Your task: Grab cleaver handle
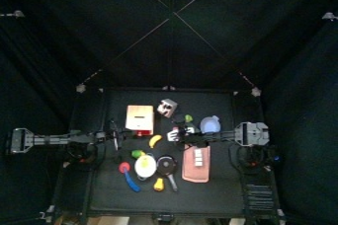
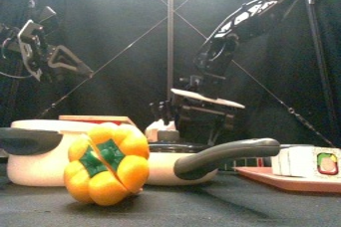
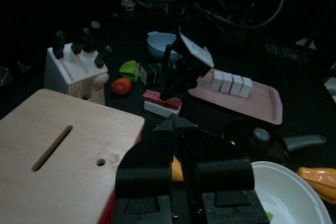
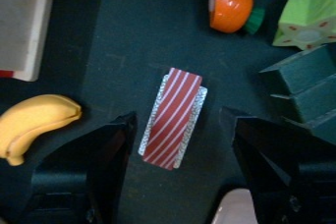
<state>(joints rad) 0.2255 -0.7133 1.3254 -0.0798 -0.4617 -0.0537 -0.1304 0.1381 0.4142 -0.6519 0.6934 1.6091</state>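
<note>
Under the right end effector (image 4: 178,159), whose jaws stand wide apart, lies a red striped piece (image 4: 174,116) with bare table (image 4: 118,41) on both of its long sides, so the jaws can pass there. Close around it stand obstacles: a banana (image 4: 37,127), a wooden board (image 4: 24,22), a carrot half (image 4: 231,2), a green piece (image 4: 306,14) and a dark green block (image 4: 308,85). In front, a yellow pepper (image 2: 107,163) and a white pot (image 2: 54,151) with a long handle (image 2: 226,156) crowd the table edge, it seems.

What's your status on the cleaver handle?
Right gripper open, straddling red striped piece. Can't confirm that's the handle. Left gripper part open, empty.
</note>
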